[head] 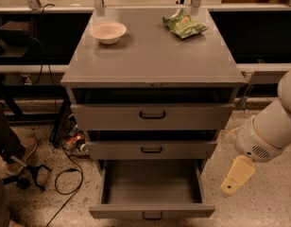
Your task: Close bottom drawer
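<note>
Grey metal three-drawer cabinet [150, 60] is standing in the centre of the frame on a speckled floor.

Bottom drawer [151, 211], the grey metal one with the narrowest front, is sitting pulled well out toward the lower edge of the frame. Its interior is showing from above and its small black loop handle [152, 215] is facing the bottom edge.

Mid-sized drawer front [151, 150] and widest drawer front [152, 116] are sitting above it, each showing a dark gap along its top.

Cream-coloured gripper [237, 175] is hanging at the lower right of the frame, on the end of the white rounded arm [273, 126]. It is hovering near the right side of the bottom drawer, apart from it and touching nothing. It is open.

Cabinet top is carrying a shallow white bowl [108, 31] at upper left and a crumpled green snack bag [184, 24] at upper right, well apart.

A black cable [65, 183] is trailing across the floor at lower left.
</note>
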You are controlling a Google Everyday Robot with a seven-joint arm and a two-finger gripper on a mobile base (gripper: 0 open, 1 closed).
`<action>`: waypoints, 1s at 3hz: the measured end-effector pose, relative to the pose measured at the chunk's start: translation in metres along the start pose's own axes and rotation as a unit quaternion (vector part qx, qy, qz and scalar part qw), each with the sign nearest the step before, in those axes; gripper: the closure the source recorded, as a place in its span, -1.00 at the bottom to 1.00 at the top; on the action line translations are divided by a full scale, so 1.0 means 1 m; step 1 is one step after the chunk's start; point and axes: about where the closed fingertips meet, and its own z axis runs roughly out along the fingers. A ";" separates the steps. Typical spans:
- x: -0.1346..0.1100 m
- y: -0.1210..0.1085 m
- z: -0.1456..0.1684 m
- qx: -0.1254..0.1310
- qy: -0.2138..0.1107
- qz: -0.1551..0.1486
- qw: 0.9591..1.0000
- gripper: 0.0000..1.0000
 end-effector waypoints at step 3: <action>0.024 -0.016 0.160 -0.093 -0.032 0.049 0.994 -1.00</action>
